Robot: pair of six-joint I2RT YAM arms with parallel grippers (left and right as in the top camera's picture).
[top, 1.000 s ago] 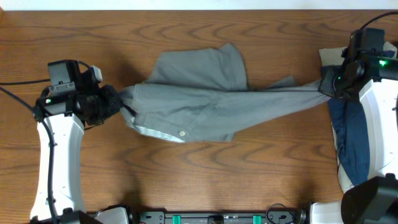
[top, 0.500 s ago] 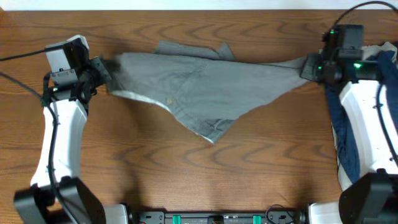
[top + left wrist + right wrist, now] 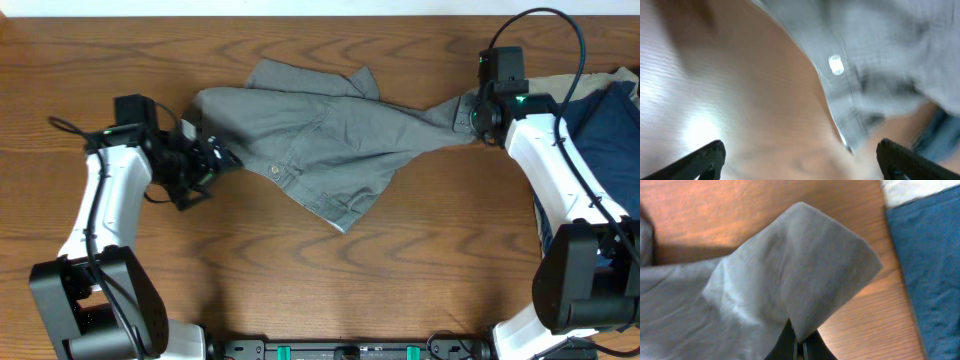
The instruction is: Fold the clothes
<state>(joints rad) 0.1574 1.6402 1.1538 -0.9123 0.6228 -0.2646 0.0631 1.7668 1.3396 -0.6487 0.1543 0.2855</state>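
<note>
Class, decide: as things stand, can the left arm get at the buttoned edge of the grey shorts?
Probably yes: the left gripper is open, its fingers empty, and the grey shorts' buttoned edge lies just ahead with nothing between.

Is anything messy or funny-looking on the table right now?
Yes. The grey shorts lie crooked and wrinkled, not flat. The right gripper pinches one corner, pulling it out into a point. The left gripper is open beside the other end and holds nothing.
</note>
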